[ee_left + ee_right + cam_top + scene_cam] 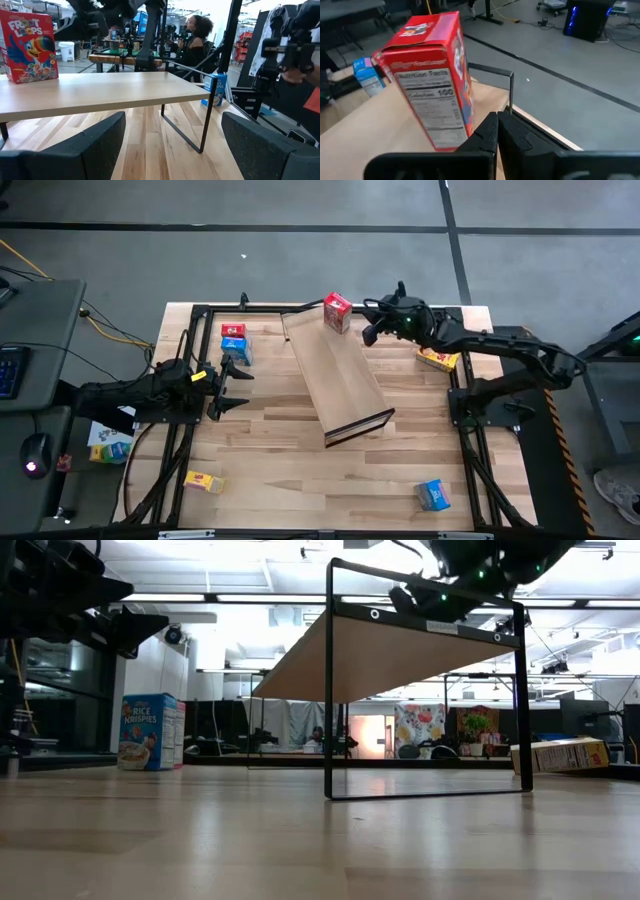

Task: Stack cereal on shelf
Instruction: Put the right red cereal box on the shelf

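Note:
The shelf [340, 375] is a long light-wood panel on thin dark legs, lying aslant mid-table; it also shows as the shelf [100, 92]. One red cereal box [337, 312] stands upright by its base on the shelf's far end, seen again as the red box [30, 47] and the red box [435, 75]. My right gripper [368, 330] is shut and sits just right of that box. My left gripper [232, 385] is open, left of the shelf and above the table, its fingers pointing at the shelf. The other boxes lie around the table. My right gripper's shut fingers [490, 131] stand beside the red box's lower corner [465, 135], coming level from the table's right. I cannot tell whether they touch it. The box rests on the shelf by its base.
A second red box [233, 332] and a blue box [237, 350] stand left of the shelf's far end. A yellow box [438, 358] lies at the right edge, another yellow box [203, 480] near-left, and a blue box [433, 495] near-right. People sit in the room beyond.

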You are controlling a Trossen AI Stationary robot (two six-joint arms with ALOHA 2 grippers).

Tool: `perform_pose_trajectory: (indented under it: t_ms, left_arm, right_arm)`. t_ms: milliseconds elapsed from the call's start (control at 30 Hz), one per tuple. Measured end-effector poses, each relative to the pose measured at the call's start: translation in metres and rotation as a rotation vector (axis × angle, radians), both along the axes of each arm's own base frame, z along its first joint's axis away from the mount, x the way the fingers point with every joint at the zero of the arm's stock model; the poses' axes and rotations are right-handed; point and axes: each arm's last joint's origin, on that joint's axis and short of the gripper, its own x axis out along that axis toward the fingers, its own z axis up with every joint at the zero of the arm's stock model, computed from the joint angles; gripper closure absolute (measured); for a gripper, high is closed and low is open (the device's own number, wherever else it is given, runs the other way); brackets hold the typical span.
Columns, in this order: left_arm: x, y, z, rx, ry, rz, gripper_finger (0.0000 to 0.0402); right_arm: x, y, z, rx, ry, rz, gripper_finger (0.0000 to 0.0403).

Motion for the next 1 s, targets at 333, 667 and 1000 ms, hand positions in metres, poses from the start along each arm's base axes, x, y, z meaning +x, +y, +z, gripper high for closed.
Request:
perform_pose_trajectory:
  t_ms: [333,667,1000]
  left_arm:
    - [0.0,0.0,0.0,0.0,0.0,0.0,0.008]
    - [0.0,0.0,0.0,0.0,0.0,0.0,0.008]
    - [0.0,0.0,0.0,0.0,0.0,0.0,0.008]
  right_arm:
    - [0.026,-0.009,-0.018,-0.031,-0.029,-0.031,0.0403]
    - [0.032,-0.011,-0.012,-0.015,-0.045,0.0,0.0403]
    - [0.035,-0.002,-0.017,0.027,-0.007,0.038,0.0403]
